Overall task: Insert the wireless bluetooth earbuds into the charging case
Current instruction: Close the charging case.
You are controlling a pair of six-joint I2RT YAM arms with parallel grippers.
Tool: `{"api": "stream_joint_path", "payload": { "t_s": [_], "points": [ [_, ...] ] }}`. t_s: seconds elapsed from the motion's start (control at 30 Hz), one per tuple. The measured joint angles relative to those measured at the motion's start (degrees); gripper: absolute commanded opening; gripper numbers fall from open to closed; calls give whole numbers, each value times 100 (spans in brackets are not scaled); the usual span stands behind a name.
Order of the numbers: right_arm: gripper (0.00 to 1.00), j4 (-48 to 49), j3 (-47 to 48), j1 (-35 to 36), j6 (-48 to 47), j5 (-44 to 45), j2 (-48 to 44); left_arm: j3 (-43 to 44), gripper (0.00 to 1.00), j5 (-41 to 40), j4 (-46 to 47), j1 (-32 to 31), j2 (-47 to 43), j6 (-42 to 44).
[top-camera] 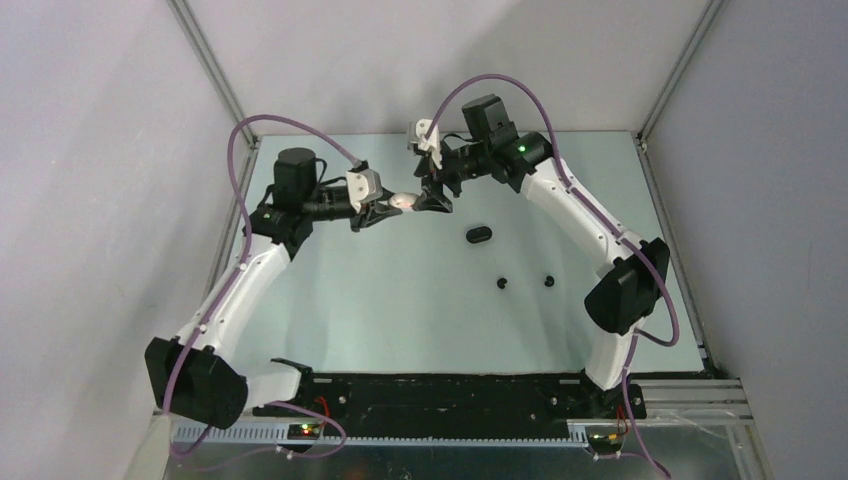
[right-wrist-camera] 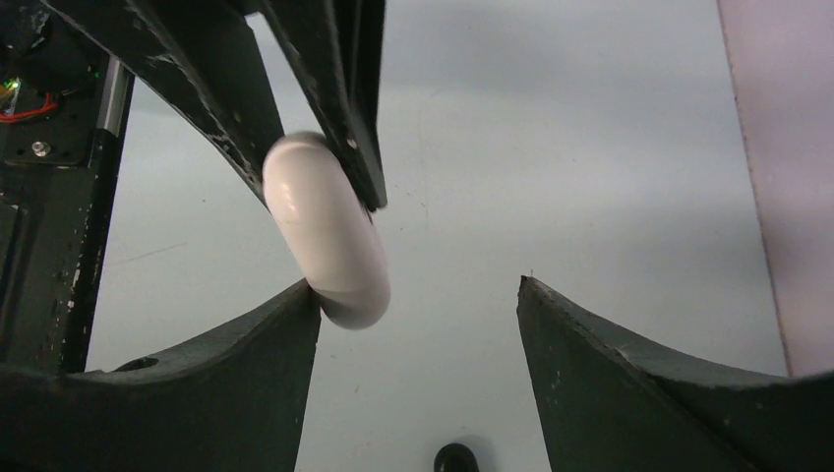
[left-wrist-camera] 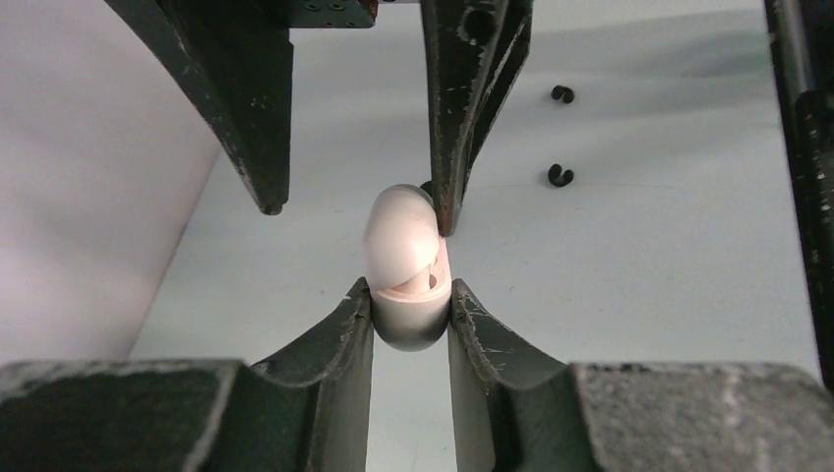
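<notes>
Fingers [left-wrist-camera: 334,344] of the left gripper [top-camera: 385,207] are clamping the open white case [left-wrist-camera: 408,285] above the table [top-camera: 380,300]. The right gripper [right-wrist-camera: 418,290] is standing spread, one finger touching the lid. Two black earbuds [top-camera: 503,283] are lying on the table, well apart from the case.

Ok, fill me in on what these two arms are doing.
The left gripper is shut on the white case and holds it off the table with the lid swung open. The right gripper is open, with one finger against the lid, and carries nothing. A black case and two black buds lie on the table, not yet picked up. Whether any white buds sit inside the open case cannot be told.
</notes>
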Motion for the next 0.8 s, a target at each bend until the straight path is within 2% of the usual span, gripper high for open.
{"api": "stream_joint_path", "payload": {
  "t_s": [0.5, 0.8],
  "points": [
    [75, 170, 116, -160, 481, 59, 31, -319, 0, -299, -39, -142, -319, 1646],
    [79, -20, 114, -166, 422, -363, 17, -839, 0, -542, 39, -262, -870, 2868]
  ]
}}
